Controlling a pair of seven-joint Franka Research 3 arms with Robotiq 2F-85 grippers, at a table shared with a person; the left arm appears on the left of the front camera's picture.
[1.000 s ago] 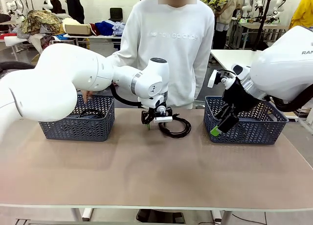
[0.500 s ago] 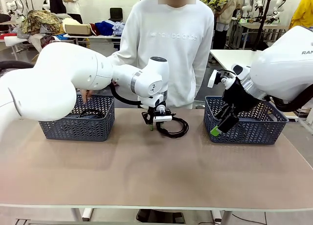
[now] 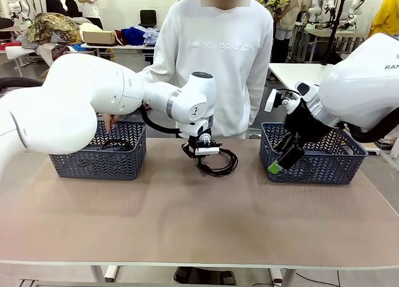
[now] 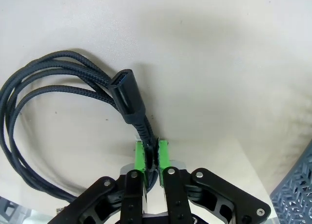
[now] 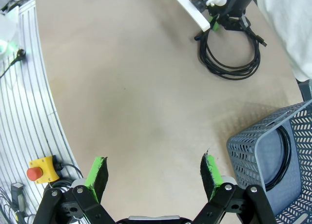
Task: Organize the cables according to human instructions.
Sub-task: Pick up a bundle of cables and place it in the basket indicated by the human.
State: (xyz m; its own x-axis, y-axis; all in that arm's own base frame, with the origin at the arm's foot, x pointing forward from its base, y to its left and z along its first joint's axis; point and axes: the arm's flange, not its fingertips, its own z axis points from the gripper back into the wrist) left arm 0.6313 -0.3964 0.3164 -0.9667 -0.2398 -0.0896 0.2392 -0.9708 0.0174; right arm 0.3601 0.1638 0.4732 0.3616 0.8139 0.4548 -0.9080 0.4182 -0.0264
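Cable under inspection: a thin black braided cord coiled in a loop (image 3: 218, 162) lies on the bench (image 3: 199, 218), centre of the front view. Your left gripper (image 4: 151, 155) is pinched on the cord just behind its plug. Expect it light, limp and floppy; the loop will dangle. Your right gripper (image 5: 155, 175) hangs spread, empty.

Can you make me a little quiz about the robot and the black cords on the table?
1. True or false: the left hand is shut on the cable.
2. Is the right hand open or shut?
3. The person's hand rests at which basket: A, the left basket, or B, the right basket?

Key: 1 true, gripping just behind the plug. 2 open, holding nothing. 3 A.
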